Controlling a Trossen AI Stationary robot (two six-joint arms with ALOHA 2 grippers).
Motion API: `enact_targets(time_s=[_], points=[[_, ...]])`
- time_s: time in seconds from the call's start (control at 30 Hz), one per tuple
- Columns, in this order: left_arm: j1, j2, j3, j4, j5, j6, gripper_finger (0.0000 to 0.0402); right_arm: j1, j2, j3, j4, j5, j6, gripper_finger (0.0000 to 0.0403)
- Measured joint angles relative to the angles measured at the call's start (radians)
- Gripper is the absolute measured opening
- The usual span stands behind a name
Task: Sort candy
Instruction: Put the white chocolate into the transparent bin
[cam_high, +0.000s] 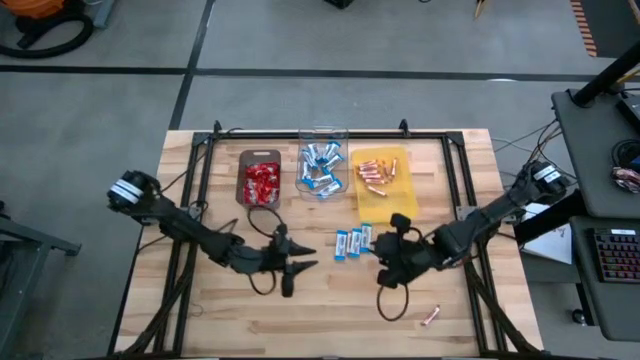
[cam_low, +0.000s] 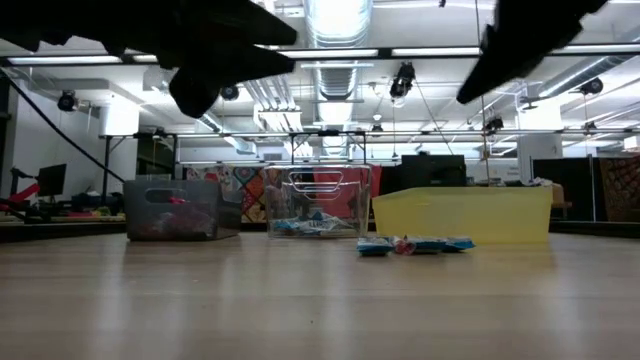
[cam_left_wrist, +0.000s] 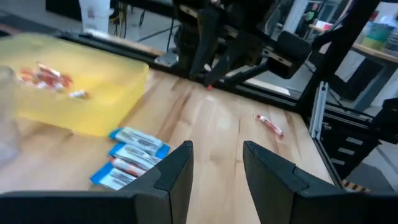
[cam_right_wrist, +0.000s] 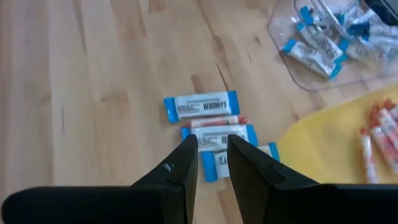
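hovering r gripper (cam_right_wrist: 212, 155) over blue bars (cam_high: 353, 241) mid-table, fingers parted, nothing held, l gripper (cam_left_wrist: 216, 163) parted & empty beside, copper stick (cam_high: 430, 316) near front edge, behind: dark grey, clear, yellow trays (cam_high: 382, 205) w/ sorted candy

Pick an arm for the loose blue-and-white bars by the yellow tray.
Right. The right gripper is directly over the blue-and-white wrapped bars, fingers well above them. The left gripper sits farther away, empty.
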Motion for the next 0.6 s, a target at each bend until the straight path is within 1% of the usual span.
enact_targets(time_s=[0.1, 0.23, 0.3, 0.43, 0.5, 0.6], points=[[0.000, 0.083, 0.056, 0.000, -0.002, -0.029, 0.0125, 0.033, 0.000, -0.054, 0.062, 0.047, 0.085, 0.0073], [0.000, 0.162, 0.096, 0.000, -0.052, -0.042, 0.0125, 0.062, 0.000, -0.113, 0.131, 0.073, 0.175, 0.0069], [-0.001, 0.181, 0.095, 0.005, -0.076, -0.046, 0.0125, 0.078, 0.000, -0.147, 0.166, 0.074, 0.177, 0.0068], [0.000, 0.216, 0.085, 0.026, -0.079, -0.082, 0.0125, 0.103, 0.000, -0.226, 0.239, 0.077, 0.130, 0.0070], [0.003, 0.233, 0.087, 0.028, -0.091, -0.106, 0.0125, 0.104, 0.000, -0.261, 0.267, 0.102, 0.104, 0.0072], [0.006, 0.268, 0.108, 0.034, -0.183, -0.123, 0.0133, 0.102, 0.000, -0.296, 0.314, 0.140, 0.062, 0.0075]])
